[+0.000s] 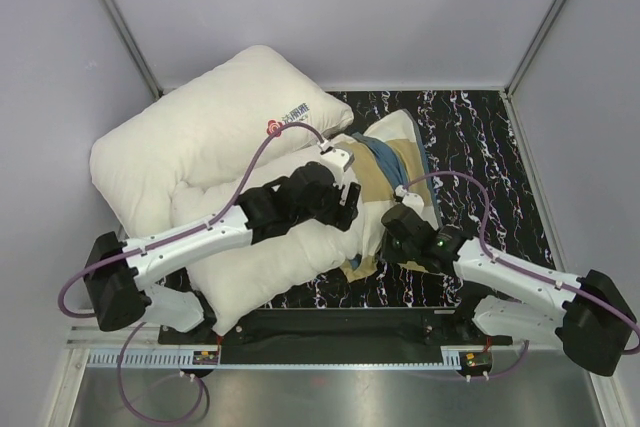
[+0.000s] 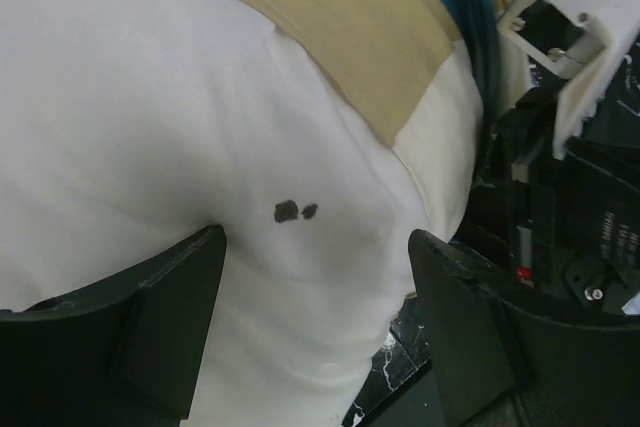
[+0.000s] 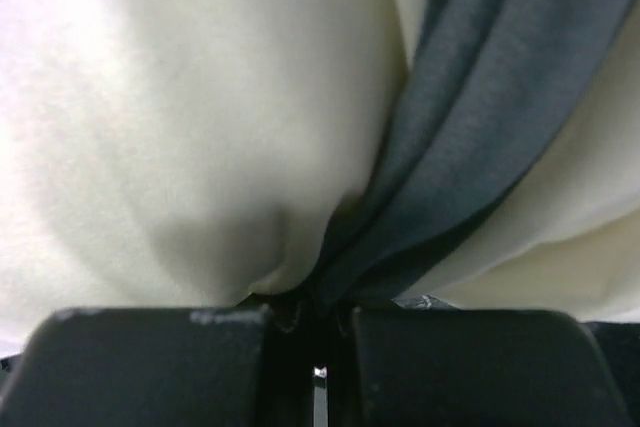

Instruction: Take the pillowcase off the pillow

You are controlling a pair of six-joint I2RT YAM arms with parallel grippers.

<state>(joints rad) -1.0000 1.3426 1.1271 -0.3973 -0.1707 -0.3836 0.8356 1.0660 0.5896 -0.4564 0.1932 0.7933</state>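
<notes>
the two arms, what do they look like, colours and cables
Both the left arm and right arm have white links with black joints and bases. A purple cable loops along each. The left gripper and right gripper have blocky black fingers. A green light glows on the right arm's wrist.

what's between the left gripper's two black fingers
The plump plain off-white pillow, its small dark speck just above the gap. The left gripper stands open astride it, shown in the left wrist view.

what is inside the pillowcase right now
One end of the pillow sits inside the pillowcase; the rest sticks out bare. How far the pillow reaches inside cannot be seen, because the bunched fabric covers it.
</notes>
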